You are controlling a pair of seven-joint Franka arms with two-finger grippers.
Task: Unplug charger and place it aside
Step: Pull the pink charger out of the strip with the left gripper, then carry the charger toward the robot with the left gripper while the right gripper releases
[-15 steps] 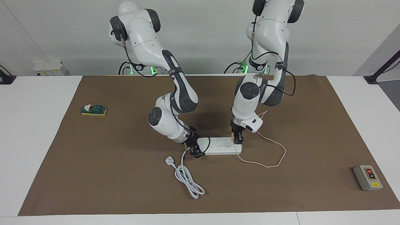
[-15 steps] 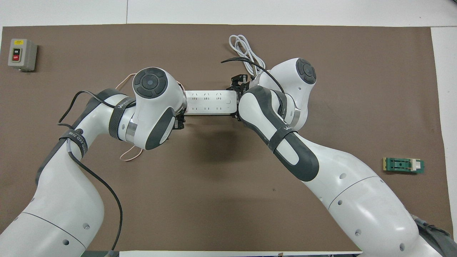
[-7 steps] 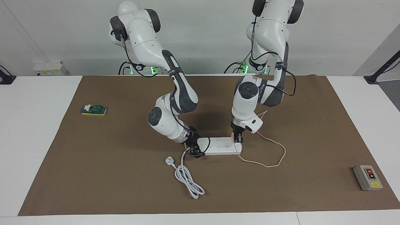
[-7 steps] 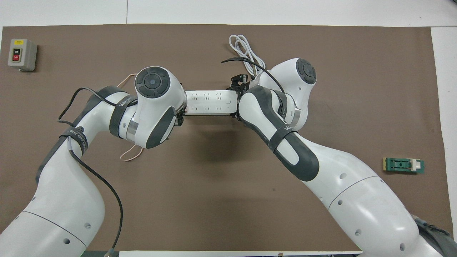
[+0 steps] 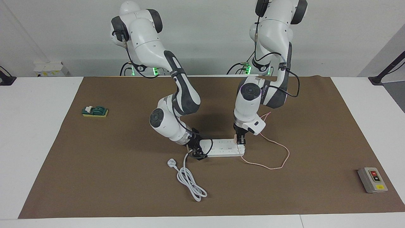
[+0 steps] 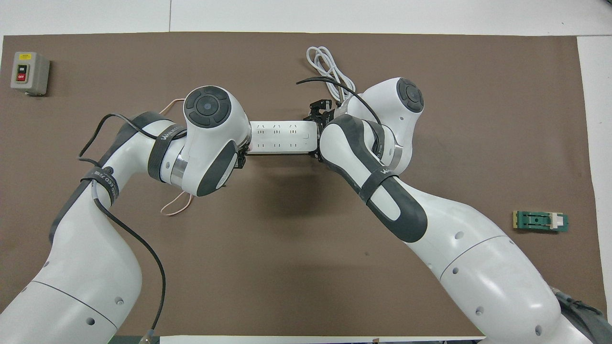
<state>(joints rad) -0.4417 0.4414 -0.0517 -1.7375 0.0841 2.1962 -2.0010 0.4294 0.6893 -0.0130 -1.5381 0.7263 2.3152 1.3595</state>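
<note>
Two grippers work the white power strip [image 5: 224,148] mid-mat: the left gripper [image 5: 241,139] is clamped on the pink charger [image 5: 235,137] at the strip's end toward the left arm, while the right gripper [image 5: 196,151] grips the strip's other end, where its cord [image 5: 190,180] leaves.

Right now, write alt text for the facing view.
The left gripper grips a small pink charger at one end of a white power strip, while the right gripper holds down the strip's other end.
</note>
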